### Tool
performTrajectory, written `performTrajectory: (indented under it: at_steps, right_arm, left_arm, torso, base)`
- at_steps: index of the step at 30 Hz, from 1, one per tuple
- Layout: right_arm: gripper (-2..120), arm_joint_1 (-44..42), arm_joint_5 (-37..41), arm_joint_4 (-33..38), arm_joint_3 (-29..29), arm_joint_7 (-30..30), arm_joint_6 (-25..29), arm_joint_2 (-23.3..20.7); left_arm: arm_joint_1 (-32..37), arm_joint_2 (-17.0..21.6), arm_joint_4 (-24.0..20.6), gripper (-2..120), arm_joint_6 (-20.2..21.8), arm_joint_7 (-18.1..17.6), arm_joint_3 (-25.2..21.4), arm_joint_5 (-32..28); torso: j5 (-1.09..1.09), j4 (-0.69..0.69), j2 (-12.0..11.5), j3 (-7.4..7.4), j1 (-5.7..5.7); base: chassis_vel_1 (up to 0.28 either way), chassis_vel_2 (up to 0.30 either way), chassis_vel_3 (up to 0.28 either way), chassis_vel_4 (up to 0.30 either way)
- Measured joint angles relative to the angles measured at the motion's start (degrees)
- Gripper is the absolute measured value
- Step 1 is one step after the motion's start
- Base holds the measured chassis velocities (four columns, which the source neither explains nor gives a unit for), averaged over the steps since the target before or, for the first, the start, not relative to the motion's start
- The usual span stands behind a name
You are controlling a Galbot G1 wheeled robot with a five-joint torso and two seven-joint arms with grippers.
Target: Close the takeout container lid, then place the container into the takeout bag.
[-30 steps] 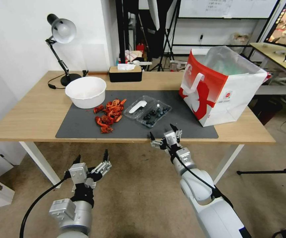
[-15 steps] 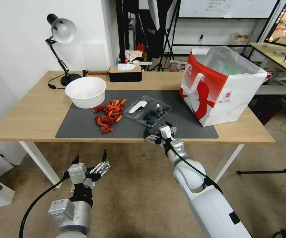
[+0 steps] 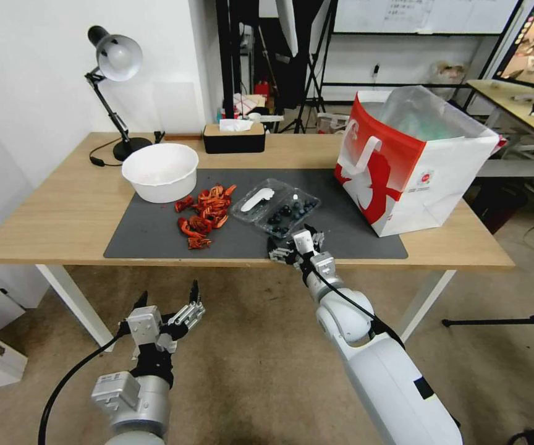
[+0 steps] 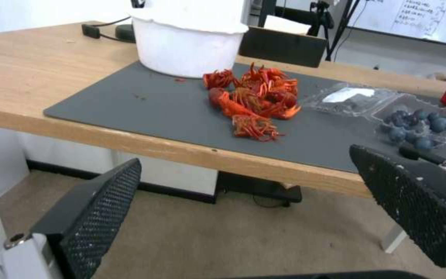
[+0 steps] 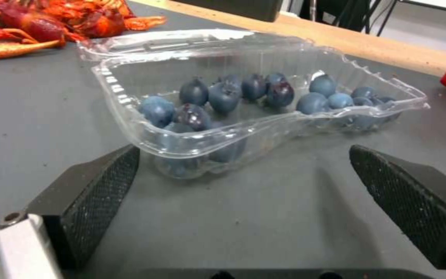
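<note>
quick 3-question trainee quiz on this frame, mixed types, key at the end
1. True or false: the lid is shut over the berries.
2. Which gripper is nearest the container? A) left B) right
3. Fill in: the crayfish lie on the mat between the container and the white ____.

Key:
1. False; it lies open, flat on the mat.
2. B; the right gripper is open at the container's near edge, while the left gripper is open, in front of the table.
3. bowl.

Takeout container [image 3: 275,207] on mat [image 3: 156,235], before me; crayfish [image 3: 204,216] left of it, bowl [image 3: 161,172] further left, takeout bag [image 3: 412,162] right; my right gripper [image 3: 292,242] just before container.
</note>
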Motion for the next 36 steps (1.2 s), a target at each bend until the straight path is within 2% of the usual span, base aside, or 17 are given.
performTrajectory:
  at_steps: [36]
  right_arm:
    - [100, -2.0, 2.4, 2.2, 7.0, 0.1, 0.3, -2.6]
  left_arm:
    - [0.0, -0.1, 1.5, 100, -1.5, 0.2, 1.5, 1.1]
  torso:
    - [0.0, 0.0, 0.0, 0.0, 0.0]
  base:
    - [0.0, 0.0, 0.0, 0.0]
